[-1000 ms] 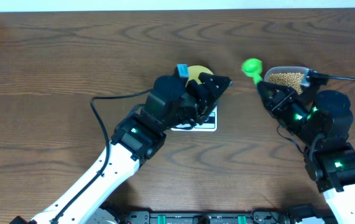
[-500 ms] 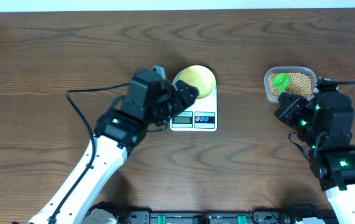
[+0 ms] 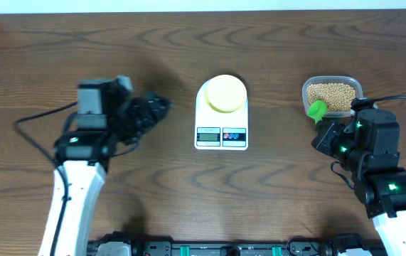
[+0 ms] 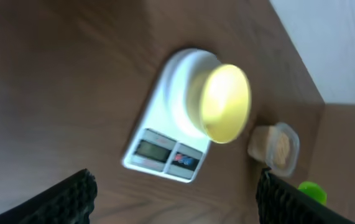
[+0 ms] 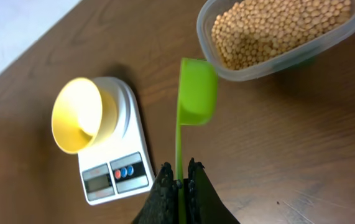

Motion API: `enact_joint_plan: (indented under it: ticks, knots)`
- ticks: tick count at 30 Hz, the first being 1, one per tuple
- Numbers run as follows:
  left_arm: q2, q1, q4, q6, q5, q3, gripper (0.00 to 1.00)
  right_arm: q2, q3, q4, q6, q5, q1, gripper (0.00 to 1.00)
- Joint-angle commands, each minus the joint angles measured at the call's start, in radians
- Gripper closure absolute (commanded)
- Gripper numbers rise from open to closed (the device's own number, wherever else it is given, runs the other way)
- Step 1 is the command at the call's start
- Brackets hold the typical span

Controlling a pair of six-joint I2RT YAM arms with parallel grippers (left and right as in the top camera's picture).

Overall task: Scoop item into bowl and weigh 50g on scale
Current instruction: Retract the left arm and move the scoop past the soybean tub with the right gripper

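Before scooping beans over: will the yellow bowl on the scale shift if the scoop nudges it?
Probably light: the bowl looks empty. It seems to narrow toward its base on the scale, so a rim-level nudge from the scoop could tip it. That smooth surface likely lets it slide.

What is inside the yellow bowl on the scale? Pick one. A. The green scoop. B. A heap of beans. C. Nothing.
C: the right wrist view looks into the bowl on the scale and shows bare yellow; the beans lie in the clear tub, and the right gripper holds the green scoop beside it.
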State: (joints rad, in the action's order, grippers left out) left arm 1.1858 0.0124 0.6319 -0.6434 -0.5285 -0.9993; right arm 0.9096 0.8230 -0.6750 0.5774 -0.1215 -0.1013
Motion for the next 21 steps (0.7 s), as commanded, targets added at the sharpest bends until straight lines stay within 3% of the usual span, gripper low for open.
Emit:
enact_joint_plan:
  ticks: [1, 3, 7, 21]
  knots:
    - [-0.009, 0.077, 0.058, 0.042, -0.020, -0.018, 0.17, -0.002, 0.016, -0.006, -0.071, -0.024, 0.002, 0.99]
    - [-0.008, 0.110, 0.100, 0.042, 0.002, -0.018, 0.16, -0.002, 0.016, -0.010, -0.071, -0.026, 0.002, 0.99]
    - [-0.004, 0.140, 0.162, 0.041, 0.055, -0.018, 0.01, -0.002, 0.016, -0.008, -0.108, -0.045, 0.002, 0.99]
    - [-0.004, 0.140, 0.179, 0.041, 0.055, -0.018, 0.02, -0.002, 0.016, 0.102, -0.228, -0.046, 0.002, 0.99]
